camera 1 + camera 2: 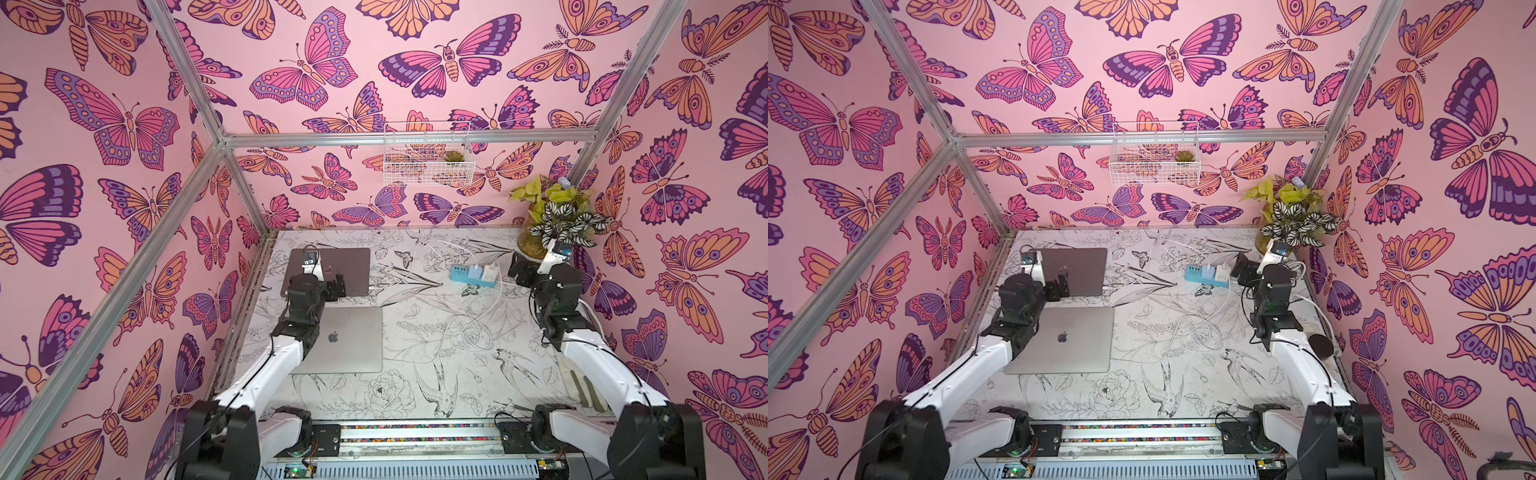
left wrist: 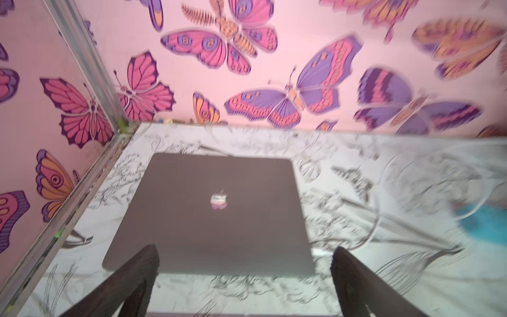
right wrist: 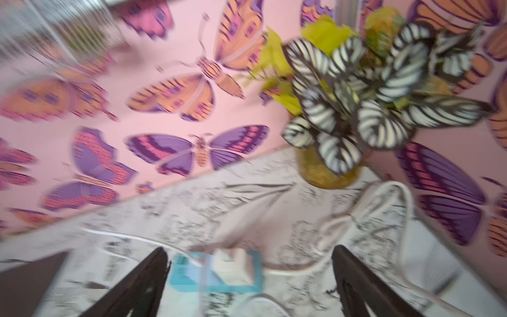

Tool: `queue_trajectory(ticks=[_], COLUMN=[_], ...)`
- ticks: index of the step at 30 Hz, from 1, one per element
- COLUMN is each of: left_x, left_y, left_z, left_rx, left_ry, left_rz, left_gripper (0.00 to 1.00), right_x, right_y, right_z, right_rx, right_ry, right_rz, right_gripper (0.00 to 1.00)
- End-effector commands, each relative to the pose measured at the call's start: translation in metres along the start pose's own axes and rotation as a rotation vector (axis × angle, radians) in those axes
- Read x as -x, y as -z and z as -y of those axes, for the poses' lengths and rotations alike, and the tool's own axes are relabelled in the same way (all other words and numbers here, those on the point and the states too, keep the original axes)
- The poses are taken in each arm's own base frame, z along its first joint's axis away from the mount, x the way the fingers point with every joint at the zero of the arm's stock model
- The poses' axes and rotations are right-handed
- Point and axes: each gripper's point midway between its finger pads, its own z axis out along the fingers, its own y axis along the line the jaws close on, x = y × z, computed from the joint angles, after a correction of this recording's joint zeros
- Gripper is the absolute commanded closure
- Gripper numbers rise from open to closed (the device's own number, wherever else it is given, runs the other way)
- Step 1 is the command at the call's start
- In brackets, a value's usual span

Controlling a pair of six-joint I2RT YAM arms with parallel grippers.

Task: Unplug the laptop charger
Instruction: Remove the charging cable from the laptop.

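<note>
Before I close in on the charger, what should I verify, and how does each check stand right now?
1. Right gripper open and empty: ok.
2. Left gripper open and empty, over the dark laptop: ok.
3. White chargers out of the blue power strip: not ok, both are seated.
4. Which charger is the laptop one: cannot tell, the white cables tangle.
5. Right gripper touching a charger: not ok, it is apart from them.
</note>
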Motion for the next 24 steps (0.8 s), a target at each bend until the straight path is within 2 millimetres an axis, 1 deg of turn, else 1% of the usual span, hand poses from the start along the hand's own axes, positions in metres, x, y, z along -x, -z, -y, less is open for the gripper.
queue_trajectory(ticks=[1, 3, 4, 6, 8, 10, 12, 13, 15, 17, 20, 22, 24], left_x=[-0.087, -0.107, -0.117, -0.135, -0.154, -0.171, -0.184, -0.197, -0.206, -0.210, -0.212, -0.214, -0.217], left_y=[0.030, 0.044, 0.050, 0.059, 0.064, 0.069, 0.071, 0.069, 0.069, 0.068, 0.066, 0.064, 0.061], left_z=[0.016, 0.031, 0.037, 0.045, 0.051, 0.051, 0.054, 0.053, 0.053, 0.055, 0.057, 0.059, 0.060], left_rx=[0.028, 0.013, 0.001, -0.016, -0.040, -0.037, -0.051, -0.039, -0.033, -0.033, -0.025, -0.020, -0.005], left_ry=[0.066, 0.079, 0.089, 0.085, 0.062, 0.048, 0.038, 0.031, 0.028, 0.019, -0.010, -0.027, -0.027], left_rz=[-0.401, -0.508, -0.560, -0.650, -0.739, -0.827, -0.886, -0.929, -0.964, -0.978, -0.978, -0.982, -0.990], left_gripper=[0.00, 0.04, 0.06, 0.07, 0.06, 0.06, 0.06, 0.06, 0.06, 0.05, 0.00, 0.00, 0.00], right_x=[-0.094, -0.123, -0.137, -0.163, -0.187, -0.213, -0.239, -0.249, -0.270, -0.285, -0.306, -0.324, -0.338], right_y=[0.025, 0.052, 0.065, 0.090, 0.105, 0.115, 0.122, 0.124, 0.124, 0.125, 0.134, 0.136, 0.137], right_z=[-0.073, -0.122, -0.144, -0.180, -0.203, -0.219, -0.228, -0.229, -0.230, -0.233, -0.238, -0.239, -0.240], right_rx=[0.268, 0.387, 0.449, 0.612, 0.744, 0.858, 0.931, 0.950, 0.977, 1.012, 1.099, 1.111, 1.118], right_ry=[0.097, 0.384, 0.495, 0.618, 0.659, 0.698, 0.794, 0.846, 0.933, 0.984, 1.054, 1.119, 1.163], right_rz=[-0.373, -0.352, -0.317, -0.296, -0.350, -0.431, -0.503, -0.526, -0.566, -0.600, -0.653, -0.700, -0.732], right_gripper=[0.12, 0.11, 0.11, 0.12, 0.12, 0.13, 0.15, 0.17, 0.19, 0.21, 0.24, 0.28, 0.32])
